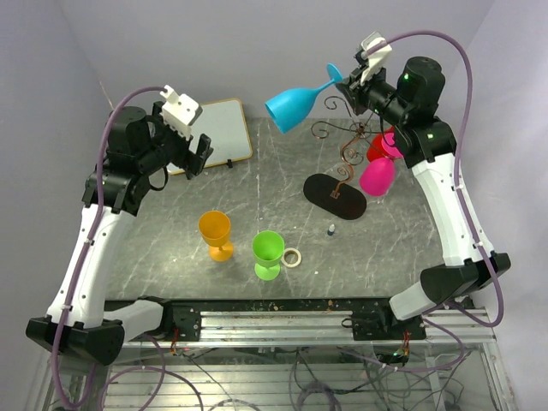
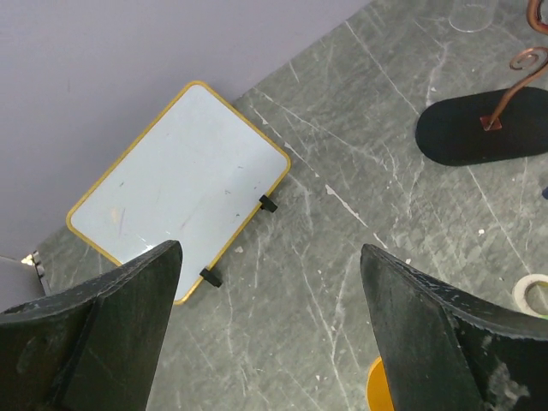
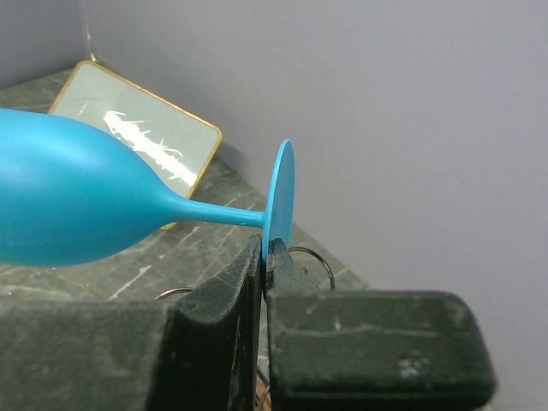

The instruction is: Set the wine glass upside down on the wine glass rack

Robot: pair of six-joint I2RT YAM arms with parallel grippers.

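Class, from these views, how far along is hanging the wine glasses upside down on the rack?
Done: the magenta glass and red glass seem hung on the rack. In hand: the right end effector pinches the blue glass by its foot, not yet hung. To do: the orange glass and green glass stand upright; left end effector open, empty.

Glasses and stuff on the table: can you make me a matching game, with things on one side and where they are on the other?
Things:
1. blue glass
2. pink glass
3. green glass
4. whiteboard

Places:
A. beside the tape roll
B. held in the right fingers
C. lying by the far wall
D. hanging on the rack

Pairs: 1-B, 2-D, 3-A, 4-C
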